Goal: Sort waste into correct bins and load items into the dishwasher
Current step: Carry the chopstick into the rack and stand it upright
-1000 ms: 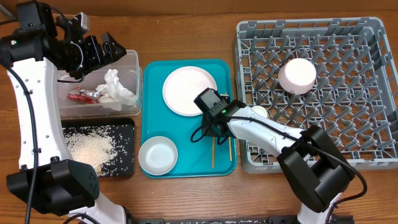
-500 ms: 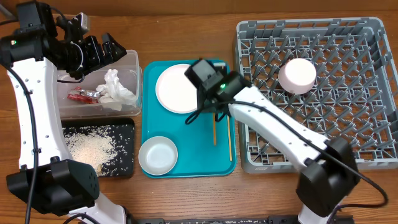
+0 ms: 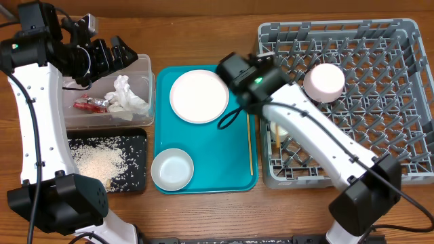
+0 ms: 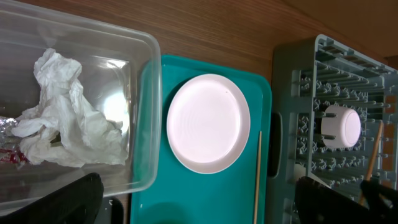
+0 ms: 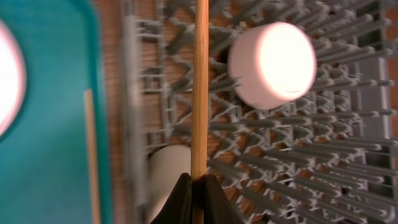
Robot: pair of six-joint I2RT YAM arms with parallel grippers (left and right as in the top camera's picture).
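Although the waste looks sorted, the loading is only partway through. The right gripper [image 5: 199, 188] is clamped shut on one chopstick [image 5: 199, 93], which runs straight out ahead of its fingertips over the dish rack [image 3: 339, 26]. From overhead, the far part of the stick hangs among the pegs near the rack's tray-side edge. Ahead of this gripper and to its right in the wrist view, a white bowl [image 5: 272, 62] sits on the pegs. Just left of the fingertips lies a blurred pale round thing that I take for the small cup [image 5: 166, 177]. I judge one bowl and the cup loaded, and this chopstick about to join them.

Further left of the held stick is the teal tray [image 3: 224, 169], which carries the second chopstick [image 3: 251, 146], the pink plate [image 3: 199, 96] and the second bowl [image 3: 171, 169]. Those three are left to move.

The left gripper [image 3: 114, 54] hovers empty, jaws spread wide, above the clear tub [image 4: 149, 93]. Beneath it lie the crumpled tissue [image 4: 68, 118] and the red wrapper [image 3: 88, 103]. The black tray [image 3: 139, 139], back toward that arm's base, holds the rice grains [image 3: 98, 161]. No waste shows on the teal tray.
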